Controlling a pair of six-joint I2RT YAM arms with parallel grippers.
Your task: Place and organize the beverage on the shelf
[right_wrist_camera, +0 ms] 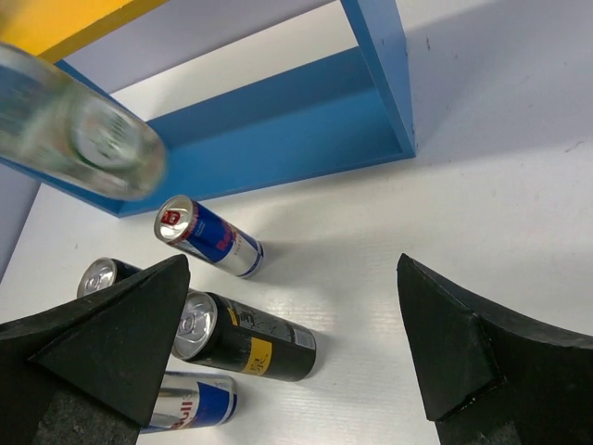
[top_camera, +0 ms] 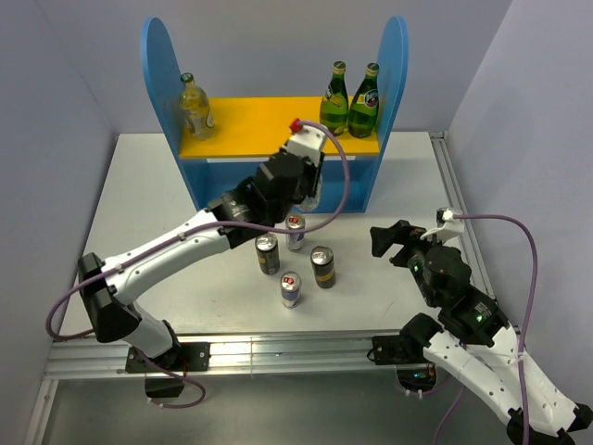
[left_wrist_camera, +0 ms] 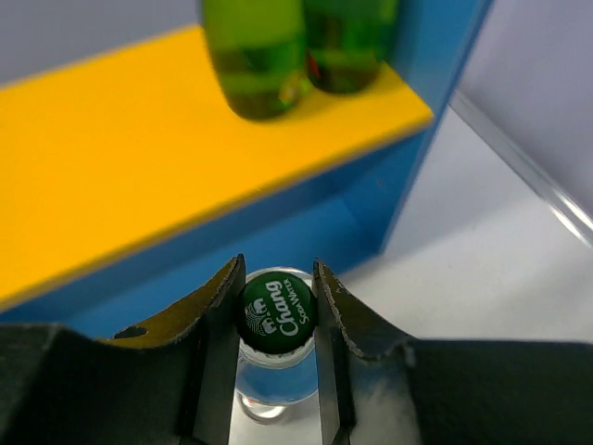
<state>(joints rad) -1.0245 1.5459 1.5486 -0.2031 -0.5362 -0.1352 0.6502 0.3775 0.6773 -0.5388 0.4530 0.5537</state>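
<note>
**Glass bottle held by its cap in front of the shelf**

Nearest, the right gripper (top_camera: pixel 393 243) hovers over the right side of the table (top_camera: pixel 167 185) with its jaws spread wide and nothing between them. Left of it four cans stand close together: a silver can (top_camera: pixel 290 289) nearest, two dark cans (top_camera: pixel 322 267) (top_camera: pixel 267 254) behind it, and a second silver can (top_camera: pixel 296 232) farthest, close to the shelf front.

Just beyond them, the left gripper (left_wrist_camera: pixel 278 287) is closed on the green cap (left_wrist_camera: pixel 276 313) of a clear bottle (left_wrist_camera: pixel 271 378), which hangs in front of the shelf (top_camera: pixel 396 74) below the yellow board (top_camera: pixel 269 125). From the right wrist view its base seems to be off the table.

Glass is likely heavy for its size, hard, slick and breakable. A pinch on the cap alone lets the body swing, so slow moves look wise. The cans should be light and stiff, though easy to dent or tip, and are best taken around the middle.

On the board, another clear bottle (top_camera: pixel 195 107) stands far left and two green bottles (top_camera: pixel 334 97) (top_camera: pixel 366 100) far right. The middle of the board is bare and offers the most room. The board's front edge and the tall side panels are the things to clear.
</note>
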